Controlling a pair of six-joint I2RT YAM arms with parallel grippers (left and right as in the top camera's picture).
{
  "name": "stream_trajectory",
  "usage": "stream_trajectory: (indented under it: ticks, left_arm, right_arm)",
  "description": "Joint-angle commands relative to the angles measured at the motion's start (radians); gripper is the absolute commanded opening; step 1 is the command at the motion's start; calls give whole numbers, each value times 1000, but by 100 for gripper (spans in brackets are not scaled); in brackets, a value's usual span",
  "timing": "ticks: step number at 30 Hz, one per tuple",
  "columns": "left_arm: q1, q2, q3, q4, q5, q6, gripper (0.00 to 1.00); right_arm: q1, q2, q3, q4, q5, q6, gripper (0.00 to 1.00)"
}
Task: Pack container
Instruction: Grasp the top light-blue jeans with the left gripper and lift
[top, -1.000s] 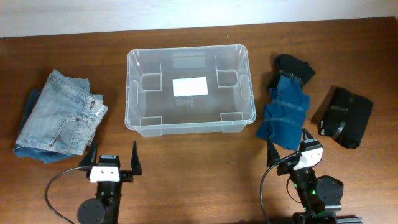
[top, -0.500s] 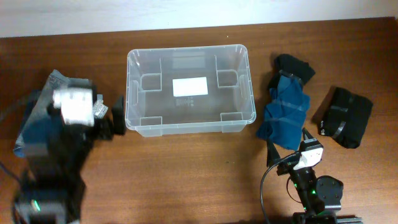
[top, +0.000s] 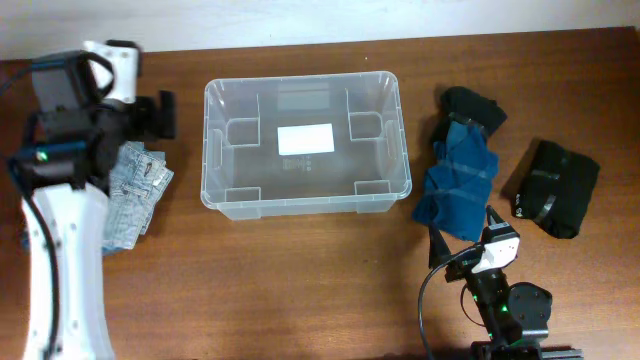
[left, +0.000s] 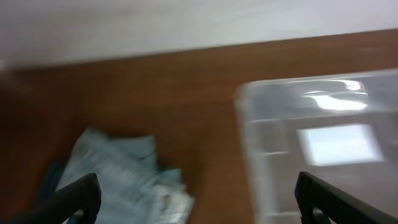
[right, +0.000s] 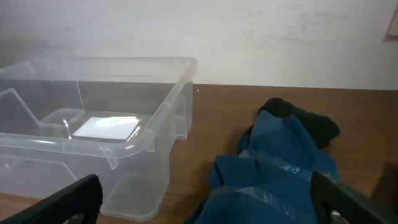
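The container (top: 212, 178) is a clear plastic tub with a white label on its base, at the table's middle back; it also shows in the left wrist view (left: 249, 124) and the right wrist view (right: 149, 140). Folded light-blue jeans (top: 135, 185) lie left of it, partly under my left arm, and show blurred in the left wrist view (left: 118, 174). My left gripper (top: 165, 115) is open and empty, raised above the jeans' far end. A blue garment (top: 458, 180) lies right of the tub, also in the right wrist view (right: 280, 168). My right gripper (top: 465, 232) is open and empty at the front right.
A black sock-like cloth (top: 475, 106) lies at the blue garment's far end. A folded black garment (top: 555, 187) lies at the far right. The left arm's white body (top: 60, 260) stretches along the left edge. A pale wall borders the table's back.
My left arm has swung up from the front left, over the jeans, to the table's back left corner. The right arm has not moved.
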Motion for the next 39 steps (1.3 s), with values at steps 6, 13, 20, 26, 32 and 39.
stream_trajectory:
  ticks: [6, 13, 20, 26, 32, 39]
  left_arm:
    - [311, 190, 16, 132, 33, -14, 99]
    - [470, 334, 16, 138, 212, 66, 99]
    - [547, 444, 16, 140, 371, 150, 99]
    - [554, 554, 16, 148, 405, 168, 99]
    - [549, 623, 16, 140, 475, 179, 99]
    - [542, 626, 16, 129, 499, 132, 61]
  right_arm:
    - [-6, -6, -7, -2, -16, -6, 98]
    - [-6, -6, -7, -2, -16, -6, 98]
    - [-6, -6, -7, -2, -16, -6, 98]
    - [-6, -6, -7, -2, -16, -6, 98]
    - [-6, -6, -7, -2, -16, -6, 98]
    - [-6, -6, -7, -2, -16, -6, 98]
